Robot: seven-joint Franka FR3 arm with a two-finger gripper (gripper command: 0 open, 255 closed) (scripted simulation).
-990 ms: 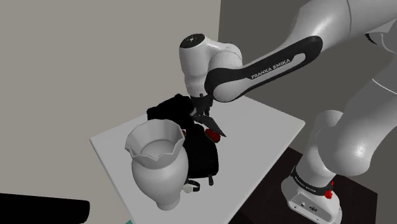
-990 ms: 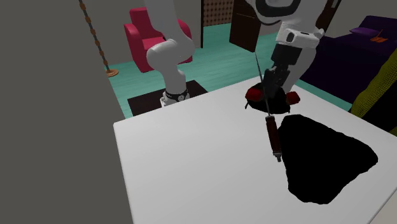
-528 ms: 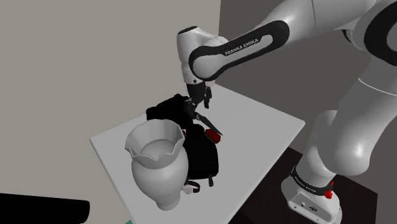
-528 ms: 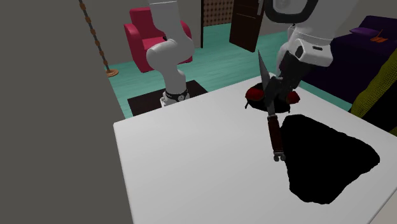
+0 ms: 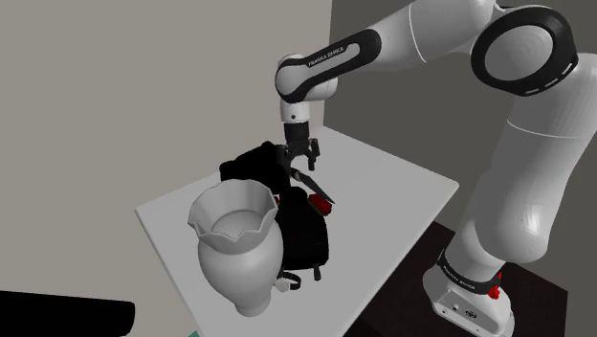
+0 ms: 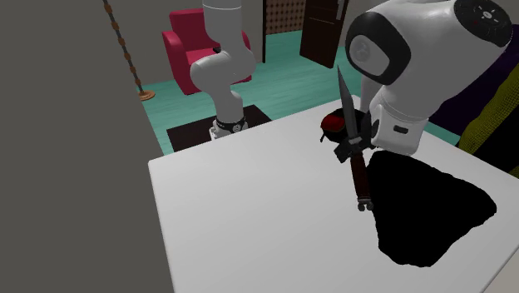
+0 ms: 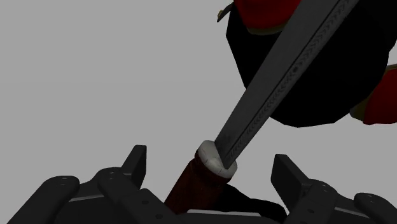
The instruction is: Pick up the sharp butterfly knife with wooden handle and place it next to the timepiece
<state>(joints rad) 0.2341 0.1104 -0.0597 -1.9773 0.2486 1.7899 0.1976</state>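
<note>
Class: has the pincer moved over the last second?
Yes: the pincer has dropped along the knife, from over the black-and-red bag to the top of the handle, in the second exterior view.

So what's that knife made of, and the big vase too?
The knife has a blade that looks like matte dark grey metal, with a fine pattern along it. Its handle is dark reddish-brown, maybe wood, though no grain shows. The vase is plain whitish-grey and smooth with a soft shine, perhaps ceramic; I can't be sure.
</note>
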